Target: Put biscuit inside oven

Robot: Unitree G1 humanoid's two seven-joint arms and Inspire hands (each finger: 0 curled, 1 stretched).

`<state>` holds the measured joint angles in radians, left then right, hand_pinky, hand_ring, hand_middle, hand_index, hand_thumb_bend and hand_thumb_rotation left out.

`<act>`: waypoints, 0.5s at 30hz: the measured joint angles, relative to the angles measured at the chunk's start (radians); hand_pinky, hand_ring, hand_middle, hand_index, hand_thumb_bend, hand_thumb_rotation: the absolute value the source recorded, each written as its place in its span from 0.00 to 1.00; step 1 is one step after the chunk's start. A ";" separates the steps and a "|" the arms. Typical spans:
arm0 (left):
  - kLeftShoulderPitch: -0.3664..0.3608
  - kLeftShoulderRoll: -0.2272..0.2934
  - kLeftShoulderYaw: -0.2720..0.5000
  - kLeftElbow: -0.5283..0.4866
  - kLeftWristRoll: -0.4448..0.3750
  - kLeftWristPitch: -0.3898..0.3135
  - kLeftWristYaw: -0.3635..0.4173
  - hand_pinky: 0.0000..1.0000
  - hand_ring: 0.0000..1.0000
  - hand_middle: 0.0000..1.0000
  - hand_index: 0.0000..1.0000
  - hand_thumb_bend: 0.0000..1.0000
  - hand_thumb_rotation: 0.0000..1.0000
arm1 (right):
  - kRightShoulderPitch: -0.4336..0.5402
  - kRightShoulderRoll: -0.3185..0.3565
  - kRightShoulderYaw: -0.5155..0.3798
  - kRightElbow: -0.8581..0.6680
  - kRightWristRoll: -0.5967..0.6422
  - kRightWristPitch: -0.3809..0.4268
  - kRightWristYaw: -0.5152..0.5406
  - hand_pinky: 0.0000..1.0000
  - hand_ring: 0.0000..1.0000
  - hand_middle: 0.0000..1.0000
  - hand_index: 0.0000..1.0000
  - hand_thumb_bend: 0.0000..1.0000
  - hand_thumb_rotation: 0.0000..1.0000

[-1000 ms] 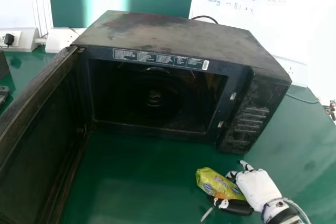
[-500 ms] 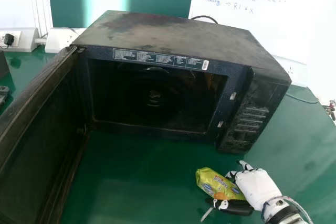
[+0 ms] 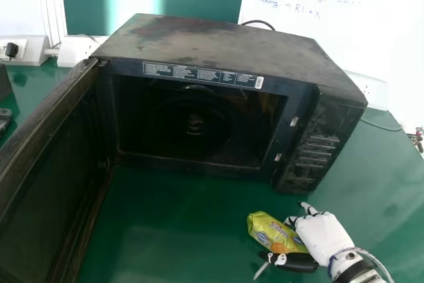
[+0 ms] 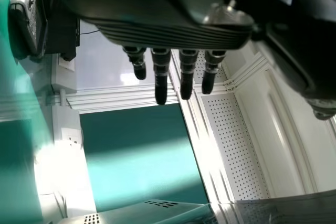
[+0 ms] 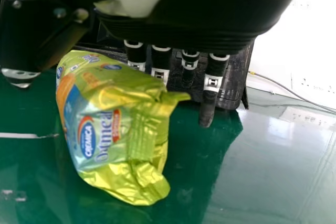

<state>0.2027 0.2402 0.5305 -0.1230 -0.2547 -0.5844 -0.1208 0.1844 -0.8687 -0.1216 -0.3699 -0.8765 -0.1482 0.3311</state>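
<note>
A crumpled yellow-green plastic biscuit packet [image 3: 270,228] is seen lying on the glossy green tabletop [image 3: 165,230], outside the oven and in front of its control-panel side. The white-backed right hand [image 3: 322,236] with black fingers is positioned beside the packet, which is framed between the fingers and the thumb. The fingers are held nearly straight, apart from the thumb, and are not curled round the packet. Whether the packet is touched by them cannot be told. Near the thumb, a thin pale strip [image 3: 261,272] is seen on the tabletop.

The boxy black metal microwave oven [image 3: 218,41] is placed on the tabletop, its top marked by brownish patches. Its dark door [image 3: 46,190] is swung wide open toward the left side, and the dark cavity [image 3: 192,124] is exposed. Behind the oven, a whiteboard [image 3: 358,31] is covered in part by blue handwriting, and a black plug [image 3: 11,50] is fitted at the wall on the left.

The dark left hand [image 4: 157,3] is shown in the left wrist view, its fingers extended and spread from the thumb, with nothing held.
</note>
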 measured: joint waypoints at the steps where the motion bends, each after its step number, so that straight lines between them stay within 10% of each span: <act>1: 0.002 0.000 0.000 -0.002 0.000 0.000 0.000 0.76 0.88 0.96 0.97 0.89 0.96 | 0.001 0.000 0.002 0.000 -0.009 0.000 -0.006 0.63 0.68 0.73 0.70 0.96 0.25; 15: 0.012 -0.023 -0.002 -0.035 0.017 0.003 0.017 0.74 0.87 0.95 0.96 0.88 0.98 | 0.032 0.001 0.013 0.004 -0.084 -0.006 -0.097 0.57 0.62 0.69 0.68 0.91 0.21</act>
<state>0.2143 0.2176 0.5285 -0.1583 -0.2374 -0.5810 -0.1036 0.2161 -0.8680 -0.1081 -0.3659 -0.9603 -0.1538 0.2338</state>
